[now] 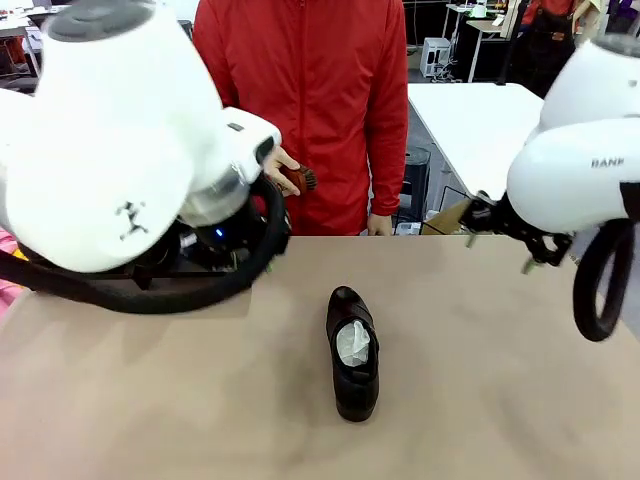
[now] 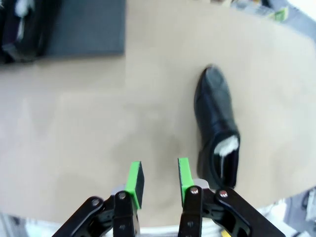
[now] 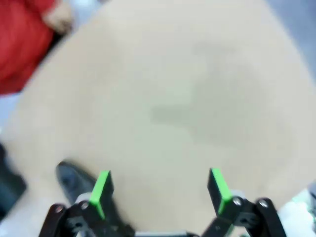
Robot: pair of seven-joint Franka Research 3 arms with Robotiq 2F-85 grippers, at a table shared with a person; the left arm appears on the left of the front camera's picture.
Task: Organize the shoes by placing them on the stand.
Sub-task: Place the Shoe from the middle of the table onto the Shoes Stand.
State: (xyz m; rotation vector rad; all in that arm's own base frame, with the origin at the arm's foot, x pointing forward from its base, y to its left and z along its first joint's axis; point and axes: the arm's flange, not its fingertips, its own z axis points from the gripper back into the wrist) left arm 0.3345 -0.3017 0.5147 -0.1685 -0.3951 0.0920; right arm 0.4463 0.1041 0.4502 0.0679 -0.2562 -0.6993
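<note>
The left end effector [image 2: 157,181] hangs over bare table [image 2: 89,128] with its green pads partly drawn together and nothing between them. Just beside it on the table lies a glossy black dress shoe [image 2: 216,128] stuffed with white paper. Farther off, the matte-black stand [image 2: 89,27] carries another shoe [image 2: 22,27] at its edge.

The right end effector [image 3: 160,192] is spread wide and empty above the table, a shoe's toe [image 3: 74,178] near one finger.

From the front, the single shoe [image 1: 353,352] rests mid-table; a person in a red jacket [image 1: 310,100] holds a small brown brush [image 1: 300,178].
</note>
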